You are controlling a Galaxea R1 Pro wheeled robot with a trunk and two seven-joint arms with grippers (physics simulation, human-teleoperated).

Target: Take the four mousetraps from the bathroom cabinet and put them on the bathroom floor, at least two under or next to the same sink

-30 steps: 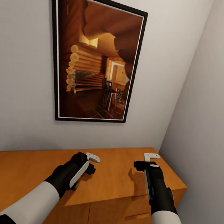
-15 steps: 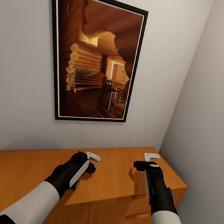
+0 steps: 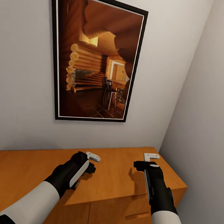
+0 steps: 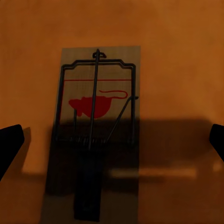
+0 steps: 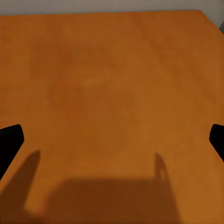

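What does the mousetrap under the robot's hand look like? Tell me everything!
The mousetrap is a flat, pale wooden rectangle lying on the orange-brown cabinet top. Dark wire parts sit on it: a bent frame, a long straight bar and a spring across it. A red mouse picture and a thin red line are printed on the wood. The left gripper's shadow darkens part of it. Nothing grips it.

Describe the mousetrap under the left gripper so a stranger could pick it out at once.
Start at the orange-brown cabinet below the framed cabin picture. On its top, seen in the left wrist view between the open left gripper, lies a flat pale wooden mousetrap. Its dark wire spring frame and red mouse silhouette mark it out from the bare wood around it.
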